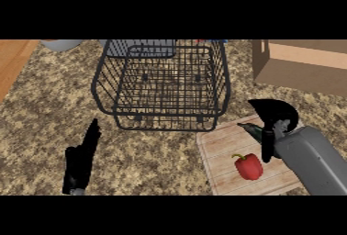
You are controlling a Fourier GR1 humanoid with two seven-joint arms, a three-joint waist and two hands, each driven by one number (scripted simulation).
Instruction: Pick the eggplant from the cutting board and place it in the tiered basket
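The dark eggplant (252, 130) lies at the far end of the wooden cutting board (224, 144), mostly hidden under my right hand (274, 114). That hand sits over the eggplant with fingers still open; only the eggplant's left tip shows. The black wire tiered basket (163, 85) stands to the upper left of the board, its near rim close to the board's far corner. My left hand (82, 156) rests open at the lower left on the counter, fingers straight and pointing away.
A red bell pepper (249, 166) lies on the board near my right forearm. A cardboard box (301, 64) stands at the back right. A pale bowl (61, 44) shows at the back left by the counter's wooden edge.
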